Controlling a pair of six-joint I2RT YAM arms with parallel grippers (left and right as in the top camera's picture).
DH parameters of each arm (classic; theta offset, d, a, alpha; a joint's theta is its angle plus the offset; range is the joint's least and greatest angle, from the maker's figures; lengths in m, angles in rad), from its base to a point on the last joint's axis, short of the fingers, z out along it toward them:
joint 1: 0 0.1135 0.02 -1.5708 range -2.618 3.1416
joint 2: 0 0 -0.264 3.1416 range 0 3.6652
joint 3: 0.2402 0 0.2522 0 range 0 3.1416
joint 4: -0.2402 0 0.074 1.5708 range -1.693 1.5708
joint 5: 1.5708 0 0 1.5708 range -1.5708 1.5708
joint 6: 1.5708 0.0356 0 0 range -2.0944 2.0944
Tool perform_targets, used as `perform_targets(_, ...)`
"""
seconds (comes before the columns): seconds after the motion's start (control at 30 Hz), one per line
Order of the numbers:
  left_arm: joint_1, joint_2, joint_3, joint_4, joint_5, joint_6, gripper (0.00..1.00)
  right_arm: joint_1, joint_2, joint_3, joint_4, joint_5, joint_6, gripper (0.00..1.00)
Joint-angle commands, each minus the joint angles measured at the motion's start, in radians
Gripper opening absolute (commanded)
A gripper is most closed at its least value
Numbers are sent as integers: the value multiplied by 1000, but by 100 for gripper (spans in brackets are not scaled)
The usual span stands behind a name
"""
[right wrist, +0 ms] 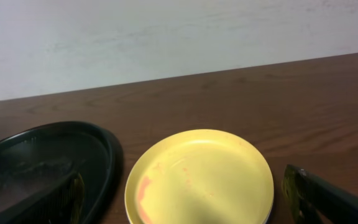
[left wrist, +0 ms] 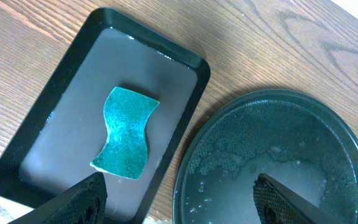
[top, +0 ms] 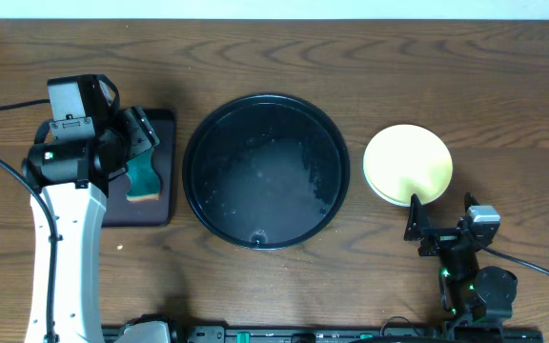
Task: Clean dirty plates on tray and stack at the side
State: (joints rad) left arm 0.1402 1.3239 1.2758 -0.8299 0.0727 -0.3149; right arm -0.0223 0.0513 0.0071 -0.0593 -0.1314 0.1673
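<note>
The round black tray (top: 265, 171) sits mid-table, wet with foam and with no plate on it; it also shows in the left wrist view (left wrist: 278, 155) and the right wrist view (right wrist: 42, 162). The pale yellow plate (top: 408, 164) lies to its right on the table, with a faint red smear on its left side (right wrist: 201, 174). A thin pale rim shows under it; the blue-green plates are otherwise hidden. My left gripper (top: 141, 133) (left wrist: 179, 205) is open and empty over the small dark tray at the left. My right gripper (top: 441, 217) (right wrist: 191, 202) is open, just in front of the yellow plate.
A small dark rectangular tray (top: 160, 205) (left wrist: 61, 124) at the left holds a teal sponge (top: 144, 177) (left wrist: 124, 134) in a film of water. Wood table around, with a white wall behind.
</note>
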Motion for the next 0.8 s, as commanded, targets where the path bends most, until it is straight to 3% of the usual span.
perform_targets(0.0,-1,-3,15,-3,-32,3,76,-9,2,-2,-4,-5,-15,99)
perform_targets(0.13,-2,-24,-15,16,-66,24,76,-9,2,-2,-4,-4,-15,99)
perform_targets(0.27,-9,-114,-127,192,-60,69,76,-9,2,-2,-4,-4,-15,99)
perform_targets(0.6,-37,-559,-653,679,-54,248,76,-9,2,-2,-4,-4,-15,99)
perform_targets(0.77,-37,-783,-880,813,-54,301,76,-9,2,-2,-4,-4,-15,99)
